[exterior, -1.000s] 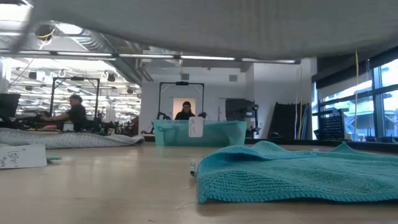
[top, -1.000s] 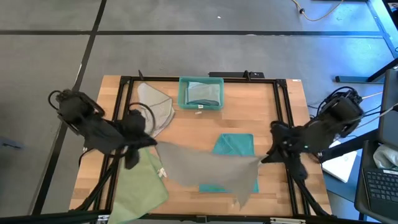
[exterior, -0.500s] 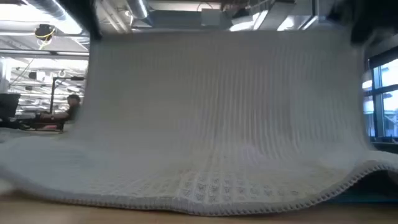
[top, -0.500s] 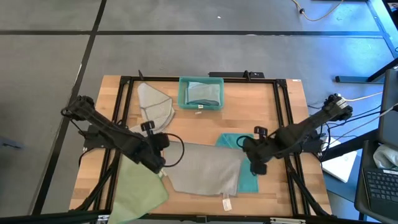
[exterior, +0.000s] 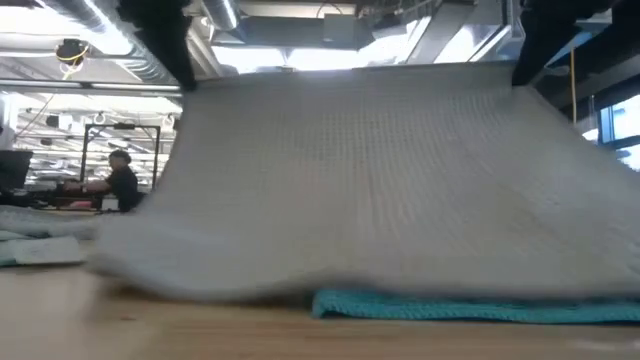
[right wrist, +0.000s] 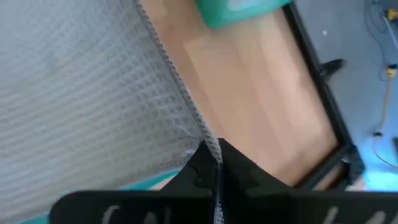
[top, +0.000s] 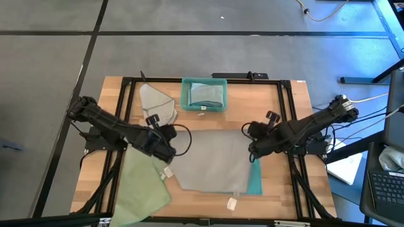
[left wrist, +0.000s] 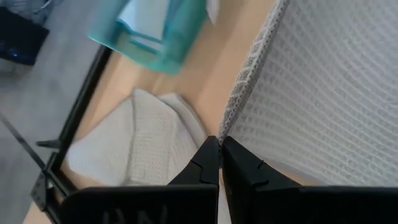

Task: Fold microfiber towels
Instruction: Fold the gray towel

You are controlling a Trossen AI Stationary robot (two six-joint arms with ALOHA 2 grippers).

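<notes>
A light grey towel [top: 211,161] is spread over the table's middle, with a small white tag [top: 231,203] by its near edge. Its near part lies on a teal towel [top: 254,180], which also shows in the low view [exterior: 470,306]. Its far edge is held up off the table [exterior: 350,80]. My left gripper [top: 165,140] is shut on the grey towel's far left corner. My right gripper [top: 252,142] is shut on its far right corner. My left gripper pinches the grey towel's far left corner [left wrist: 225,127] at the hem, between its two shut fingers. The corner is lifted, and the cloth slopes down from it to the table's near side. My right gripper pinches the far right corner [right wrist: 206,138] at the hem, between its two shut fingers. The corner is lifted, and the far edge runs nearly straight between the two grippers.
A pale green towel [top: 145,186] lies at the near left and hangs over the table's edge. A folded grey towel [top: 158,104] lies at the far left. A teal plastic bin [top: 203,93] with cloth in it stands at the far middle. A person [exterior: 118,180] sits far behind the table.
Both grippers have come down and closer together, then gone toward the table's far edge. The grey towel, stretched high above the table a second ago, has dropped. Its near part now lies spread over the teal towel, while its far edge stays lifted.
</notes>
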